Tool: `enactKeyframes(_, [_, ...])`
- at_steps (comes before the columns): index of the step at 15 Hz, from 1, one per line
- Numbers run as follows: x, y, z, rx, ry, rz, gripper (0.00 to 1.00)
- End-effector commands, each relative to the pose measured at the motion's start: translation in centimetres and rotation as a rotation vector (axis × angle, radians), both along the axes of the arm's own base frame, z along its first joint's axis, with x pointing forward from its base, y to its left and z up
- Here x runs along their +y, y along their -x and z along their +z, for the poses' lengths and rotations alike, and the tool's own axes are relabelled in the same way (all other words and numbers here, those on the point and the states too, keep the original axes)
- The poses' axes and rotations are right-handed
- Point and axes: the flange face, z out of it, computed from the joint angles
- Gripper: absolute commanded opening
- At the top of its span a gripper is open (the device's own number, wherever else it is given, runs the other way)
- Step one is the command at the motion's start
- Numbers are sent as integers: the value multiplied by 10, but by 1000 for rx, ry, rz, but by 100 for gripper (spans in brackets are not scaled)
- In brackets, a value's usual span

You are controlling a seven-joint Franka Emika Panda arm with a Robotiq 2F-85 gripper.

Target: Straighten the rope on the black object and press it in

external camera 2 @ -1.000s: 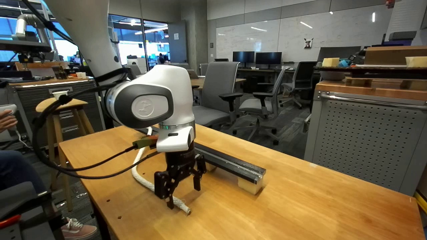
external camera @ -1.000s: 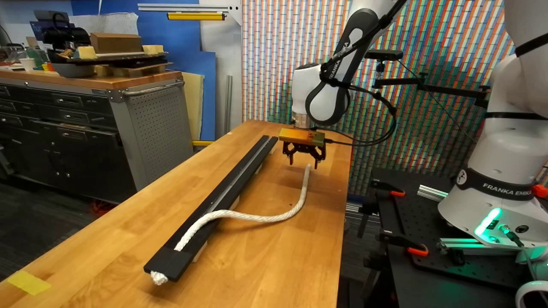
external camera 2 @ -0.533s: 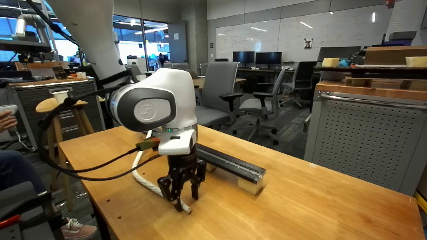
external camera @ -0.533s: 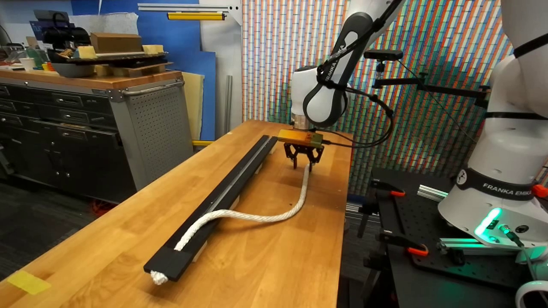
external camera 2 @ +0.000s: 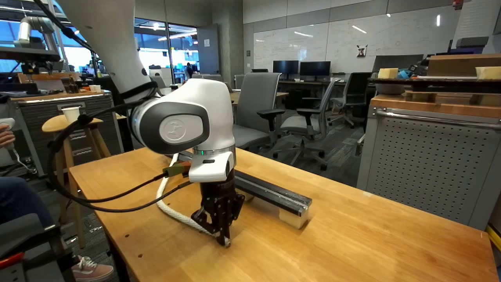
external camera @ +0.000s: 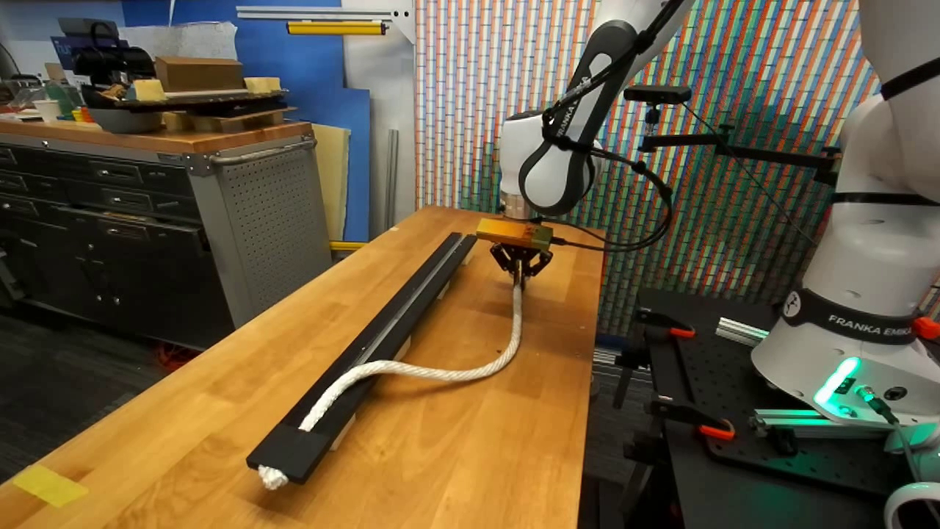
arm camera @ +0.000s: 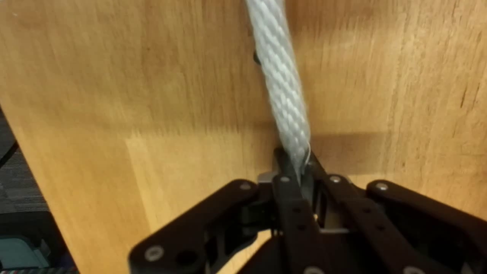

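The tool (arm camera: 296, 159) has closed since the earlier frame, pinching the free end of the rope (external camera: 455, 375), which bows from the black rail (external camera: 395, 323) onto the bench (external camera: 470, 455); gripped near its tip, it may slip under tension.

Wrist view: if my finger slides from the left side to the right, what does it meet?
Grey floor → wooden table's edge → small dark spot → white rope → table again. The hand overlaps the rope, so I left it out.
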Motion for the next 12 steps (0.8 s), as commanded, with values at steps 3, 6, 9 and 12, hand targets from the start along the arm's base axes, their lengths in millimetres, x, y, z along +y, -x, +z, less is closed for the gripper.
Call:
enactKeyframes(3, [-4, 3, 11, 6, 19, 31, 3])
enactKeyframes(6, [-2, 4, 26, -9, 39, 60, 3])
enactKeyframes(9, [5, 4, 47, -23, 69, 114, 3])
enactKeyframes(12, [14, 2, 68, -42, 110, 166, 3])
